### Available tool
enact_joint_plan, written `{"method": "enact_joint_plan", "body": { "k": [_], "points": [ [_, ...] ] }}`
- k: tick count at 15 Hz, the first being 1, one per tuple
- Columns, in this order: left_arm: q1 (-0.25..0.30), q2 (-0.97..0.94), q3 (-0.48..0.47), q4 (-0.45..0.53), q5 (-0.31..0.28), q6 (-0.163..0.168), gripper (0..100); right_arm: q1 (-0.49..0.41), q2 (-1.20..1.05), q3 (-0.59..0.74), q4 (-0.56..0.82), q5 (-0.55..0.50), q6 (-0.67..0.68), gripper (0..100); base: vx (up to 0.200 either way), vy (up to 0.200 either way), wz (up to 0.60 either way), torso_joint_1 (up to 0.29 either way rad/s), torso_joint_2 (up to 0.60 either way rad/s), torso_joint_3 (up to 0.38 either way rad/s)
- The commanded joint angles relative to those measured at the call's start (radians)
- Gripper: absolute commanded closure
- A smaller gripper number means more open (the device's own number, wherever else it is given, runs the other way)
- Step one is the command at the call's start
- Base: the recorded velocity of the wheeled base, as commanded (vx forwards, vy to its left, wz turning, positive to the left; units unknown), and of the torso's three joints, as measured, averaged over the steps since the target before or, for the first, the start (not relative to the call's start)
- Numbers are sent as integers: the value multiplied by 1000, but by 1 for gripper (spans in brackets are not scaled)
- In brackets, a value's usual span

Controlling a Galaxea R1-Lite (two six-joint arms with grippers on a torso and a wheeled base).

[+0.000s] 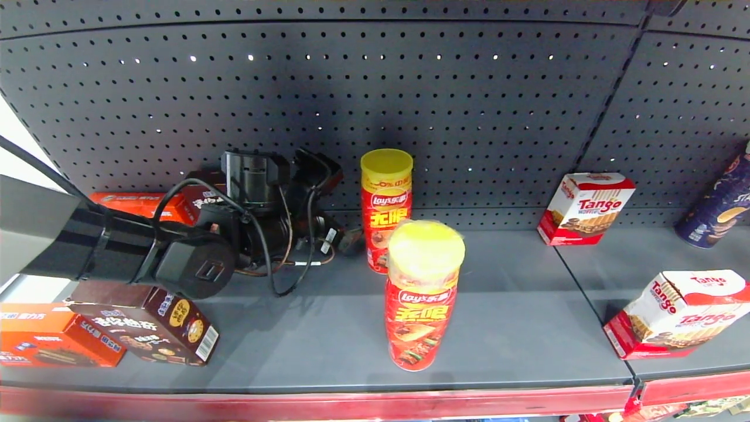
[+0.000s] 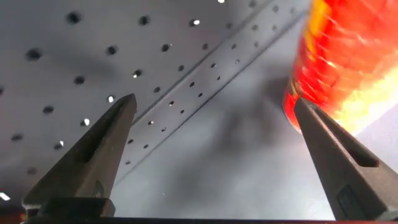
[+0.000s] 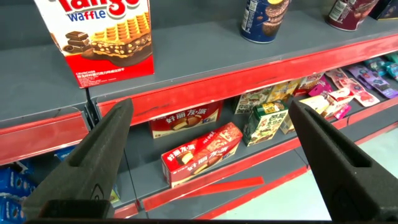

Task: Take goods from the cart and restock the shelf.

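Two red chip cans stand upright on the grey shelf (image 1: pixel 515 328). The back can (image 1: pixel 386 208) is near the holed back wall. The front can (image 1: pixel 423 293) is just in front of it, a little to the right. Both are tall and round with yellow lids.

On the shelf's left end lie a brown box (image 1: pixel 149 328) and an orange box (image 1: pixel 53 337). On the right are a front waffle box (image 1: pixel 674 313), a back waffle box (image 1: pixel 586 206) and a dark blue can (image 1: pixel 718 205).

The left arm (image 1: pixel 117 246) lies low along the shelf. The left hand (image 2: pixel 211 118) is wide open and holds nothing. One finger (image 2: pixel 336 155) is right beside the back can; I cannot tell if it touches. The right hand (image 3: pixel 208 124) is open and empty too, out in front of the shelf's red edge.
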Motion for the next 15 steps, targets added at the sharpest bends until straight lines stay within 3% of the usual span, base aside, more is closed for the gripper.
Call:
{"method": "enact_joint_plan", "body": {
  "k": [1,6,10,15],
  "points": [
    [-20,-12,0,-29,15,-20,0,-1,1,0,1,0,0,0,0,0,0,0,0,0],
    [-7,-95,42,-38,13,-41,0,0,1,0,1,0,0,0,0,0,0,0,0,0],
    [8,-193,65,-24,13,-33,0,-1,1,0,-1,0,0,0,0,0,0,0,0,0],
    [31,-479,132,51,48,-52,0,0,1,0,-1,0,0,0,0,0,0,0,0,0]
  ]
}}
